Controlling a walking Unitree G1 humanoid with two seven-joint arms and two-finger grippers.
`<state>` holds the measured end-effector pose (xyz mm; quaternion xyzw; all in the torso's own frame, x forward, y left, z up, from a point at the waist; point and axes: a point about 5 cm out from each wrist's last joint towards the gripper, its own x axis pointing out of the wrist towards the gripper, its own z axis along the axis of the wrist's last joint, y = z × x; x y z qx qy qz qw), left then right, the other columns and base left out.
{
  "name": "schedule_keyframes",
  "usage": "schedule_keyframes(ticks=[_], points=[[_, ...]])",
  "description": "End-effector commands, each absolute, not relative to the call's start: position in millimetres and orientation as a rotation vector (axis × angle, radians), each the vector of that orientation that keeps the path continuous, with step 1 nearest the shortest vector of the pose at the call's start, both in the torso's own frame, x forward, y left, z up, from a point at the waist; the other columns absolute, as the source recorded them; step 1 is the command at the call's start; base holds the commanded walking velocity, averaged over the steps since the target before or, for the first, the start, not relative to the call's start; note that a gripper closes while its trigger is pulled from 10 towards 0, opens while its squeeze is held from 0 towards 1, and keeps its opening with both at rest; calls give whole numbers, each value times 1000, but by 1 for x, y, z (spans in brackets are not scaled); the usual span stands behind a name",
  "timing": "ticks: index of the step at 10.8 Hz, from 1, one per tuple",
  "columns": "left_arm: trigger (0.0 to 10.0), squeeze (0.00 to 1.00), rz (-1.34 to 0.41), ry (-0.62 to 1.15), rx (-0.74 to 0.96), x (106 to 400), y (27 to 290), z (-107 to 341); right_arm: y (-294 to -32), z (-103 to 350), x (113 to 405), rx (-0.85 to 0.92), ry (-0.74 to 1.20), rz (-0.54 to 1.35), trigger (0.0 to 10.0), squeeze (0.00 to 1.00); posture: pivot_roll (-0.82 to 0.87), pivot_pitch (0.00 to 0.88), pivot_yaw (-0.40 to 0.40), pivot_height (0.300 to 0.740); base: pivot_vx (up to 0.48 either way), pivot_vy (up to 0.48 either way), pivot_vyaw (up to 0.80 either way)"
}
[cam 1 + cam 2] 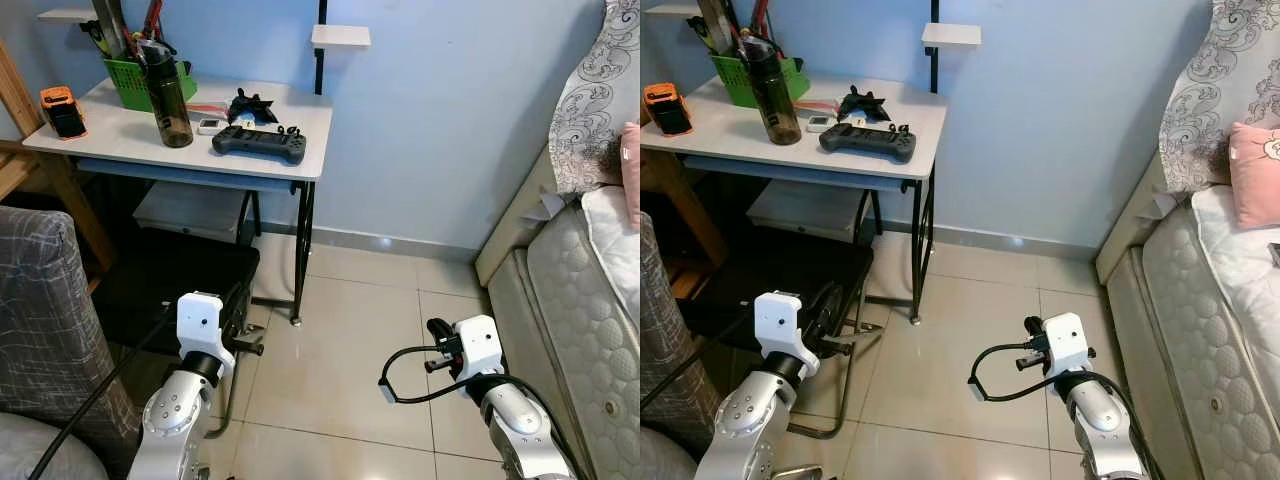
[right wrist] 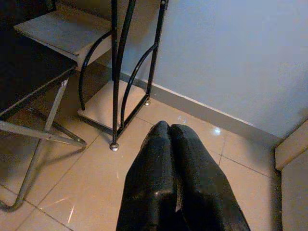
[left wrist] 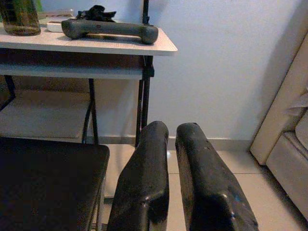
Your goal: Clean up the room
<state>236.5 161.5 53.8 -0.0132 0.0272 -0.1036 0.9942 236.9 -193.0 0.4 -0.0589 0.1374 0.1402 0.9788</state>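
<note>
On the white counter [image 1: 120, 135] against the blue wall lie a dark game controller [image 1: 259, 143], a tall dark bottle [image 1: 169, 96], a green basket [image 1: 136, 80] and an orange gadget [image 1: 62, 111]. Both arms hang low over the tiled floor [image 1: 340, 340]. Left gripper [image 3: 168, 139] fingers sit slightly parted, holding nothing; right gripper [image 2: 169, 131] fingers are pressed together, empty. A mattress [image 1: 580, 300] lies to the right.

On the white surface [image 1: 130, 135] we see a dark grey handheld controller [image 1: 259, 143] lying flat near the front edge, a tall dark bottle [image 1: 169, 95] standing upright, an orange-and-black device [image 1: 62, 111] at the left end, a green basket [image 1: 135, 80] holding tools, and a small black item [image 1: 250, 104] behind the controller
</note>
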Motion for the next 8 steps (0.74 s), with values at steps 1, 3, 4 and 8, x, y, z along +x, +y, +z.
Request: schedule_keyframes(ticks=[1,3,4,8], points=[[10000,0,-209,48,-22,239,161,57,-196,4,239,-117,264,275,10000,0,5,0,-25,740,0,0,0],[10000,0,-209,48,-22,239,161,57,-196,4,239,-117,264,275,10000,0,5,0,-25,740,0,0,0],[10000,0,-209,48,-22,239,161,57,-196,4,239,-117,264,275,10000,0,5,0,-25,740,0,0,0],[10000,0,-193,53,19,247,164,57,-176,21,263,-113,216,326,10000,0,43,0,-51,740,0,0,0]])
